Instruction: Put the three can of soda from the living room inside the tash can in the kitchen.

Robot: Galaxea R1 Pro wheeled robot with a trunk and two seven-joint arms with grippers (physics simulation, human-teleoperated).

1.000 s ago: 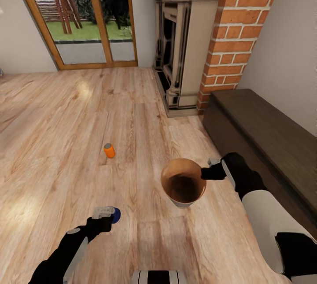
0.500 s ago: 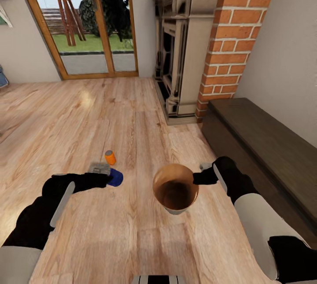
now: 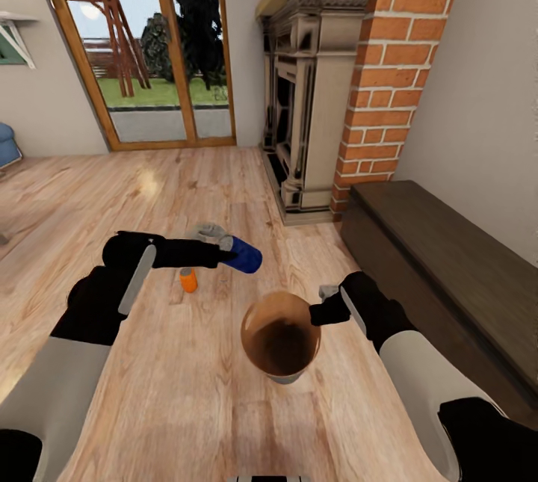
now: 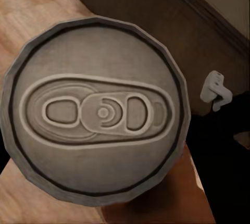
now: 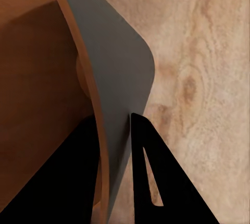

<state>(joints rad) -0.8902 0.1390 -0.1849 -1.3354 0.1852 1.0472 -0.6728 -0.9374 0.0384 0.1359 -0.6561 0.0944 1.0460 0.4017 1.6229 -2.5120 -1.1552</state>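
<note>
My left gripper [image 3: 224,249] is shut on a dark blue soda can [image 3: 244,255], held on its side in the air above and just left of the trash can [image 3: 282,334]. The left wrist view faces the can's grey top [image 4: 96,112]. An orange can [image 3: 188,280] stands upright on the wood floor below my left arm. My right gripper [image 3: 323,308] is shut on the trash can's rim, its dark fingers [image 5: 151,182] clamping the grey wall [image 5: 112,104] with the brown inside [image 5: 36,94] beside them. The third can is out of view.
A brick fireplace [image 3: 329,93] rises ahead on the right, with a long dark low bench [image 3: 448,258] along the right wall. Glass doors [image 3: 142,48] stand at the back left. A blue sofa edge [image 3: 6,146] shows at far left. Light wood floor [image 3: 187,392] lies all around.
My left arm has lifted the blue can from floor level and carried it up and right, toward the trash can. The camera has tilted up, shifting the whole scene.
</note>
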